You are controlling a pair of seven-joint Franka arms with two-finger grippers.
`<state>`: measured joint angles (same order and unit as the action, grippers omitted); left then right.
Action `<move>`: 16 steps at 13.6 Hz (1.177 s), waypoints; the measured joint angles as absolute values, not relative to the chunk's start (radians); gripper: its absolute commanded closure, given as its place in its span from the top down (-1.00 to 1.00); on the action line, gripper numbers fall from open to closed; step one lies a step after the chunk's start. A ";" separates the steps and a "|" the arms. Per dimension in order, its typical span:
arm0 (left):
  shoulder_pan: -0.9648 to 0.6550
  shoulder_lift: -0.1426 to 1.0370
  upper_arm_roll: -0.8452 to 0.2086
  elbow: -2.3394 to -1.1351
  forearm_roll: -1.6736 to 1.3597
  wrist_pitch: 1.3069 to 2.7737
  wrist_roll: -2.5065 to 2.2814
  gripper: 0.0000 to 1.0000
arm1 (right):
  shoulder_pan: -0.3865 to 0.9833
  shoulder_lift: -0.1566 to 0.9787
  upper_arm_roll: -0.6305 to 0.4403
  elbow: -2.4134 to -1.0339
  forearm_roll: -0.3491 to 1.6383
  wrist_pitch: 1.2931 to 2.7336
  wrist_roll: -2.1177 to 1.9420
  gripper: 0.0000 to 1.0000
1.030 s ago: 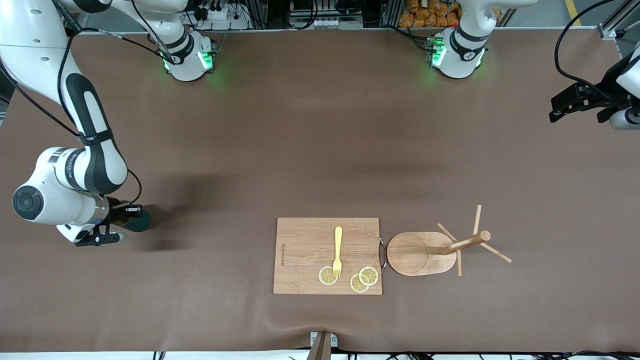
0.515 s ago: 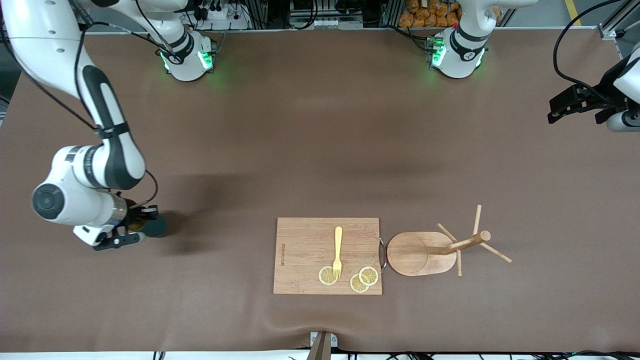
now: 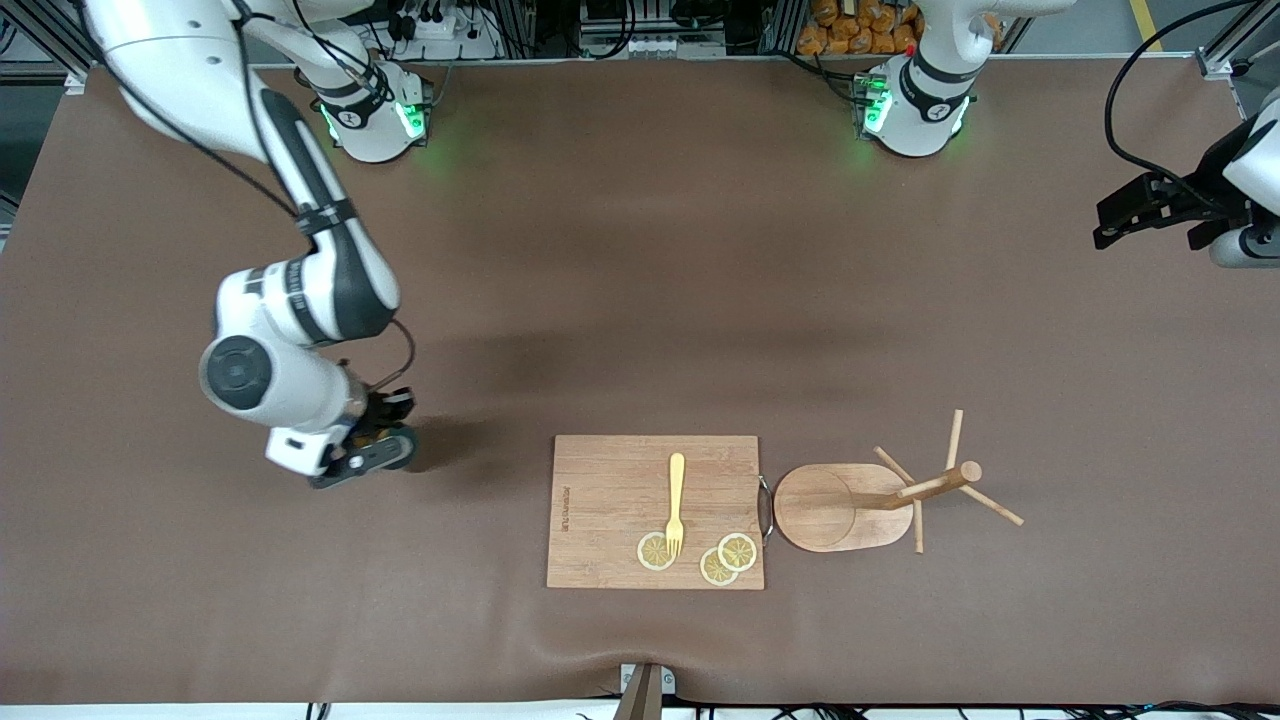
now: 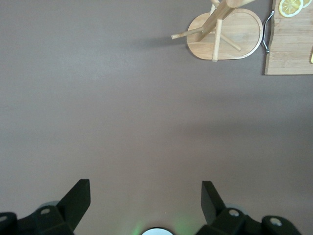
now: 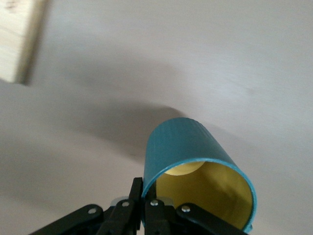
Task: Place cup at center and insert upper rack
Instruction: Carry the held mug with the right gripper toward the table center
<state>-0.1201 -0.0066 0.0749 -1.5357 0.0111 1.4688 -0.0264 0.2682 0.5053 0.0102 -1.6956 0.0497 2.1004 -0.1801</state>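
Teal cup (image 5: pixel 195 169), yellow inside, nothing in it, right gripper (image 5: pixel 146 198) clamping rim

The cup (image 5: pixel 195 161) was teal-blue outside and pale yellow inside. The worktop (image 3: pixel 640 280) was plain brown. The upper rack (image 3: pixel 850 505) and the cutting board (image 3: pixel 610 510) were light wood, the board finely grained. The fork (image 3: pixel 676 500) was yellow, the lemon slices (image 3: pixel 726 558) yellow with pale rims. Both pincers were black, right (image 3: pixel 375 450) and left (image 3: pixel 1140 210).

Bare table (image 3: pixel 640 300) lies open toward the bases; the cutting board (image 3: pixel 610 500) and upper rack (image 3: pixel 850 505) block the nearer strip.
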 measured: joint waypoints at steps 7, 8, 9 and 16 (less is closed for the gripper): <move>-0.120 0.006 0.075 -1.541 0.011 1.469 -0.026 1.00 | 0.571 0.508 0.012 -1.698 0.052 2.103 0.097 -1.00; -0.119 0.006 0.075 -1.541 0.011 1.469 -0.026 1.00 | 0.603 0.508 0.012 -1.697 0.052 2.104 0.133 -1.00; -0.119 0.006 0.075 -1.541 0.011 1.469 -0.026 1.00 | 0.635 0.508 0.012 -1.694 0.052 2.105 0.168 -1.00; -0.117 0.006 0.077 -1.544 0.011 1.469 -0.026 1.00 | 0.848 0.525 0.014 -1.664 0.053 2.104 0.353 -1.00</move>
